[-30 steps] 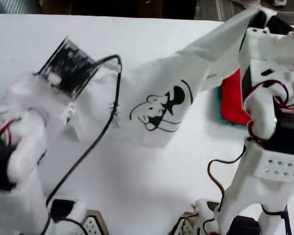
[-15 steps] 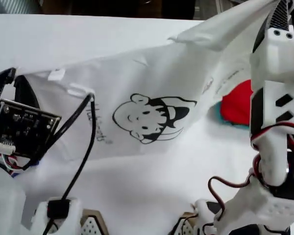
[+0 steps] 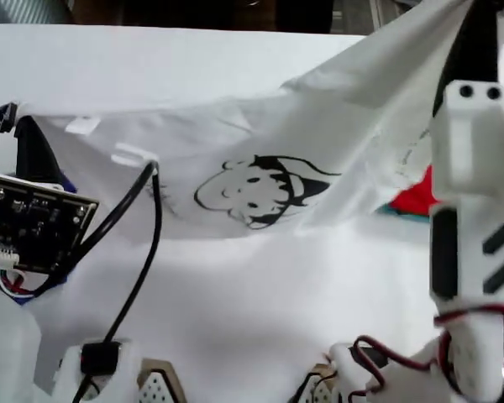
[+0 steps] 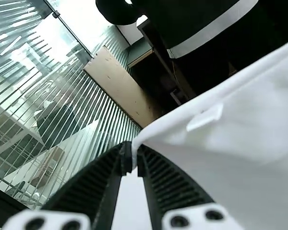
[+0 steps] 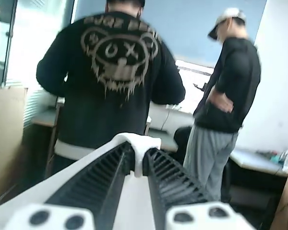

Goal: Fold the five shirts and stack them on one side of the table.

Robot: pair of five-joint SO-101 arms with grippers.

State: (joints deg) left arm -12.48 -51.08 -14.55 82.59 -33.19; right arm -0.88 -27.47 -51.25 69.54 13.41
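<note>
Above the white counter [image 3: 151, 59], office [image 5: 201, 19] behind, I'm holding the shirt [image 3: 235, 143] aloft.
I'm clamping its corners in left jaws, right jaws.

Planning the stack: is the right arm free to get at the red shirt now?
Probably not: the right tool is shut on the white shirt, held high, and that cloth hangs across part of the red shirt.
</note>
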